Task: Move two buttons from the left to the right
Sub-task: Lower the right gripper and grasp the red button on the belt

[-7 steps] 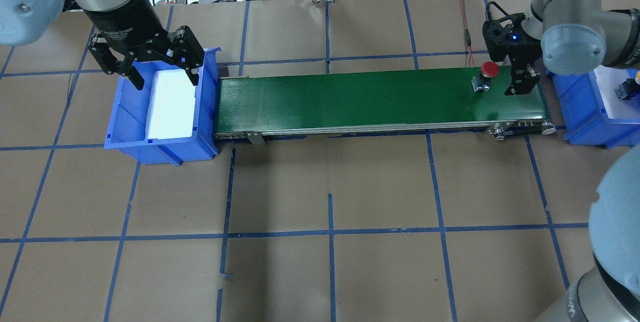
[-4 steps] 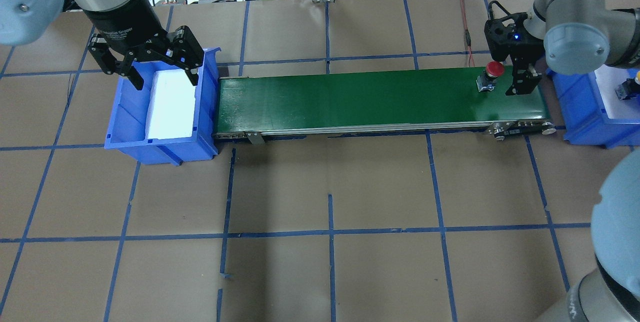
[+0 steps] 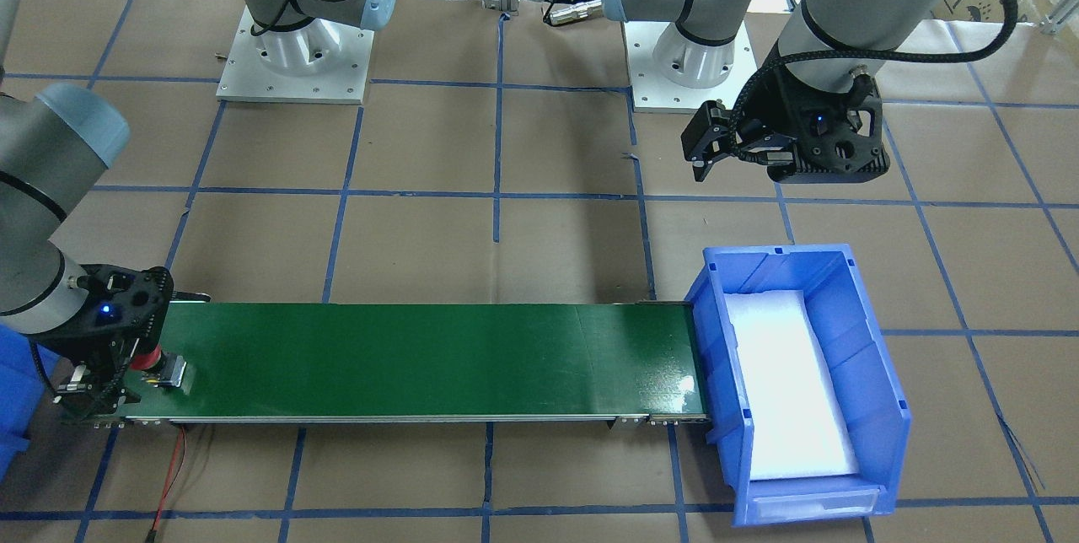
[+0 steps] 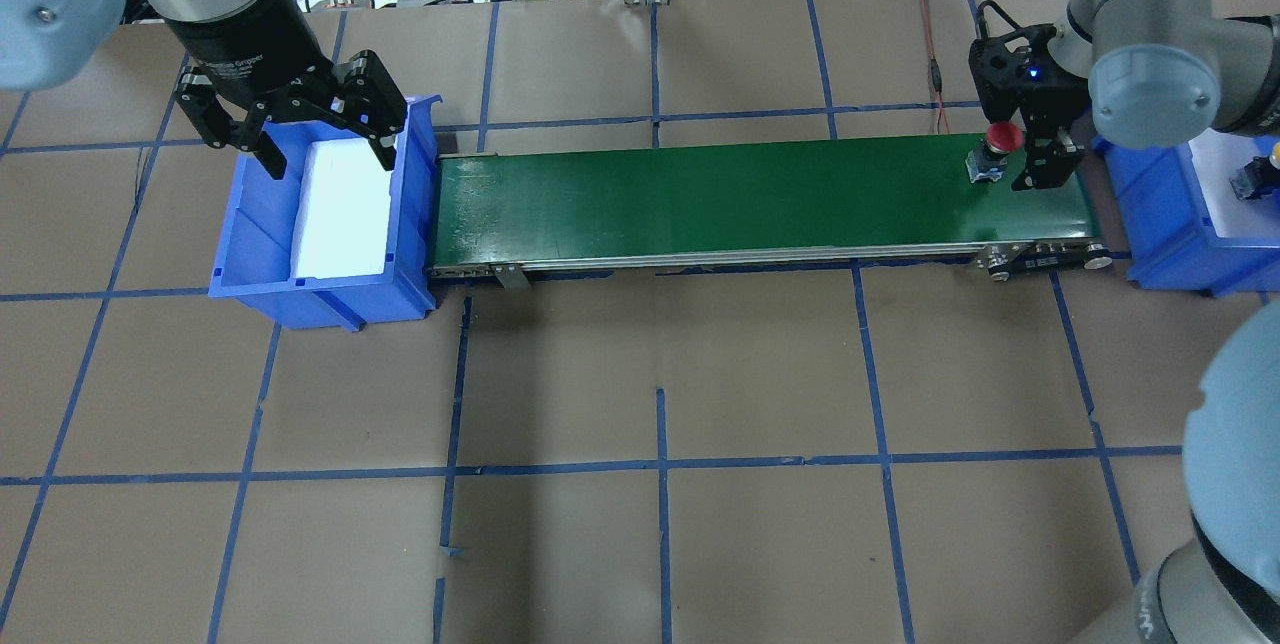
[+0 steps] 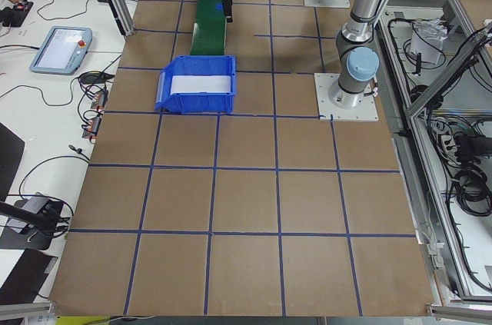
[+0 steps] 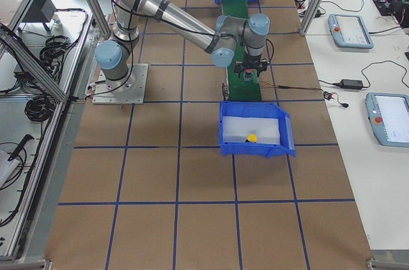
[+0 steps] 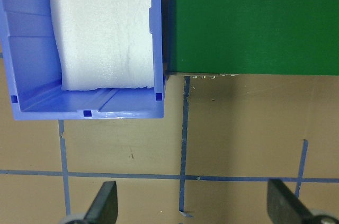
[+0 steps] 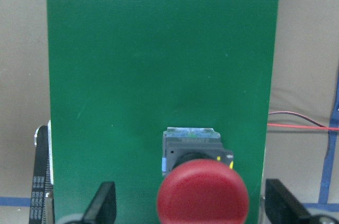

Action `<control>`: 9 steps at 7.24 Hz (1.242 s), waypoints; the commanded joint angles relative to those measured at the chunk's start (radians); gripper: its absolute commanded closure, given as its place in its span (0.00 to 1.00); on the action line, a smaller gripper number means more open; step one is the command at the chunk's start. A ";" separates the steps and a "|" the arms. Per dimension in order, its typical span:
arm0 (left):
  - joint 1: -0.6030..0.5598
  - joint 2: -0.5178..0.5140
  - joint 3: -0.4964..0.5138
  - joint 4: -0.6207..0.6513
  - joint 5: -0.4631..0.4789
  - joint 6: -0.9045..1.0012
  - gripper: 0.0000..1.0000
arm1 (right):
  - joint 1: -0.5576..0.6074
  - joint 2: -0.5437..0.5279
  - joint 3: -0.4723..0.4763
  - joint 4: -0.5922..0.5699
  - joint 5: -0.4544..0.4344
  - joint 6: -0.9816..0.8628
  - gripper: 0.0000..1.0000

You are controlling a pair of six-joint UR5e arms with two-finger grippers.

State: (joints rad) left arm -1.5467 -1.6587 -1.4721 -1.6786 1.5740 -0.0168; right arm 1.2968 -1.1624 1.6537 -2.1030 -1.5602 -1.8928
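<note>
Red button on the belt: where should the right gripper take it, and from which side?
Probably low on the square base, from straight above: the red button stands upright on the belt, the base's flat sides suit parallel jaws, and the round cap may slip. The open right gripper straddles it.

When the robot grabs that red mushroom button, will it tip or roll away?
The red mushroom-head push button probably won't roll far: its black-grey square base has flat sides. It looks top-heavy, wider above than at the base, so a nudge on the green conveyor belt might tip it.
</note>
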 commanded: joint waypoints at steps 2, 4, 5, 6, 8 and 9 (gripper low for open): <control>0.000 0.000 -0.001 -0.001 0.001 0.001 0.00 | -0.001 0.006 0.000 -0.005 0.002 -0.006 0.01; 0.002 0.000 -0.001 -0.001 0.001 0.001 0.00 | -0.016 0.009 0.000 -0.021 -0.001 -0.049 0.50; 0.000 0.000 -0.001 0.000 0.001 0.001 0.00 | -0.023 0.010 0.000 -0.022 -0.009 -0.049 0.79; 0.000 0.000 -0.001 0.000 0.001 0.001 0.00 | -0.027 0.007 -0.006 -0.022 -0.009 -0.049 0.91; 0.000 0.000 -0.001 0.000 0.001 0.001 0.00 | -0.033 -0.014 -0.038 -0.020 -0.009 -0.054 0.92; 0.000 0.000 -0.001 -0.001 0.001 0.001 0.00 | -0.052 -0.029 -0.092 0.009 -0.007 -0.054 0.92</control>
State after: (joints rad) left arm -1.5462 -1.6582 -1.4726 -1.6789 1.5754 -0.0153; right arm 1.2616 -1.1738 1.6112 -2.1164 -1.5688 -1.9450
